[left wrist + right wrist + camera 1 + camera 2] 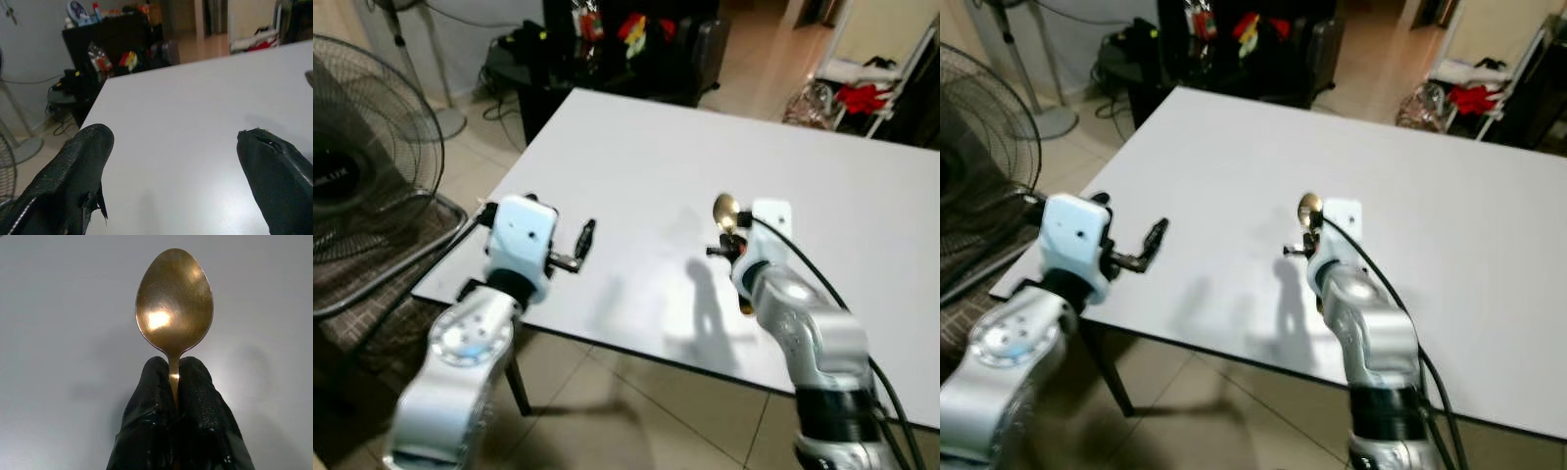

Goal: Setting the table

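**A:** ok, head cameras first. White table (636, 157) with nothing laid on it that I can spot. The right gripper (732, 238) sits over the near middle of it with a gold spoon (725, 210), bowl pointing to the far side. The left gripper (584, 238) hovers at the near left corner. Standing fan (362, 186) on the floor to the left, dark shelving with clutter behind the far edge

**B:** other eye gives the same layout, nothing new. Is the left one carrying anything?

**A:** nope. Left wrist cam: its two black fingers (73, 171) are spread wide with just bare tabletop between them, and a sliver of the spoon at the right edge

**B:** and the right wrist cam?

**A:** fingers (151, 401) pinched tight on the spoon (173, 303) neck, right under the bowl. The bowl sticks out past the tips above the table. It's not touching the surface

**B:** so which step is this?

**A:** I'd say carrying the spoon to its spot, not put down yet. My guess at the next move: lower it till it lies flat, then let go. No plate or mat to line up with, so the spot is a judgement call
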Available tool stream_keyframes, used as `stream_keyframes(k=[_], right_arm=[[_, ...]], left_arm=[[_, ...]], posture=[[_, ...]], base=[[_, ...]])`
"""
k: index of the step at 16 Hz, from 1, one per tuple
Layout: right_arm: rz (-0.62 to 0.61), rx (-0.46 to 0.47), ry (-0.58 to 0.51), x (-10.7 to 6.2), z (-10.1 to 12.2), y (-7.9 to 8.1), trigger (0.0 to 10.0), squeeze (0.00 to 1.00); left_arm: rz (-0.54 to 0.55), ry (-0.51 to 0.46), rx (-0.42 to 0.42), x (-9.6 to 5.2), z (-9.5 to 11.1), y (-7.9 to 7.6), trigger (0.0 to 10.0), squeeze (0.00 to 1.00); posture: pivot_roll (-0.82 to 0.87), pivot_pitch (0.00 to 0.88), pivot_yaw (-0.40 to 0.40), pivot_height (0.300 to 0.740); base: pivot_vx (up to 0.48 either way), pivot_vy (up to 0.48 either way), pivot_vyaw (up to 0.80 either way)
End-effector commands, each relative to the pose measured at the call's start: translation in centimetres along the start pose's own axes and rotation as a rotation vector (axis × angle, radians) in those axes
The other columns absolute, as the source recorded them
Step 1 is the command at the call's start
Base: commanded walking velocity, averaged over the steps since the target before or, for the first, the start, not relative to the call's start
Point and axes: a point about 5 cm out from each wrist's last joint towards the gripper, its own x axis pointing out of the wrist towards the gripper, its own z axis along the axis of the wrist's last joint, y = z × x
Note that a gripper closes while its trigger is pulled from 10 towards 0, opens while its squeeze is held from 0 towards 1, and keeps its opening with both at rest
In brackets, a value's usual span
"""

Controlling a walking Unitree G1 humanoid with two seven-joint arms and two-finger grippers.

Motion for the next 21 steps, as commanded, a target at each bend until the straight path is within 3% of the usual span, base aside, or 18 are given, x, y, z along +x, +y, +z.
stream_keyframes(k=[1,5,8,14,15,16,17,18,21], right_arm=[[-0.010,-0.004,0.032,0.7,-0.2,0.6,10.0,0.00],[-0.059,-0.011,0.112,2.7,-1.6,2.3,10.0,0.00],[-0.105,-0.016,0.145,3.7,-2.3,3.0,10.0,0.00],[-0.068,-0.014,0.170,4.4,-2.7,4.1,10.0,0.00],[-0.074,-0.022,0.184,4.5,-2.9,4.1,10.0,0.27],[-0.075,-0.023,0.185,4.5,-2.9,4.1,10.0,0.45],[-0.070,-0.022,0.187,4.5,-2.9,4.1,10.0,0.85],[-0.067,-0.020,0.188,4.5,-3.0,4.1,10.0,1.00],[-0.059,-0.002,0.184,4.4,-2.7,4.1,10.0,1.00]], left_arm=[[-0.038,-0.002,0.009,-0.2,0.0,0.1,10.0,0.00],[-0.118,0.024,0.048,-0.5,-0.3,0.6,10.0,0.00],[-0.224,0.027,0.042,-1.0,-0.2,-0.2,10.0,0.00],[-0.364,0.080,0.056,-2.2,-1.0,-0.9,10.0,0.00],[-0.365,0.087,0.057,-2.3,-1.1,-1.0,10.0,0.00],[-0.368,0.088,0.056,-2.4,-1.1,-1.0,10.0,0.00],[-0.371,0.089,0.055,-2.4,-1.1,-1.0,10.0,0.00],[-0.374,0.091,0.055,-2.4,-1.1,-1.0,10.0,0.00],[-0.381,0.091,0.050,-2.3,-1.1,-1.1,10.0,0.00]], posture=[[-0.02,0.061,-0.035,0.740],[0.00,0.076,-0.010,0.740],[0.01,0.078,-0.008,0.740],[0.02,0.078,-0.028,0.740],[0.02,0.078,-0.032,0.740],[0.02,0.079,-0.034,0.740],[0.02,0.080,-0.034,0.740],[0.01,0.082,-0.034,0.740],[0.01,0.082,-0.029,0.740]], base=[[0.000,0.000,0.00],[0.000,0.000,0.00],[0.000,0.000,0.00],[0.000,0.000,0.00],[0.000,0.000,0.00],[0.000,0.000,0.00],[0.000,0.000,0.00],[0.000,0.000,0.00],[0.000,0.000,0.00]])
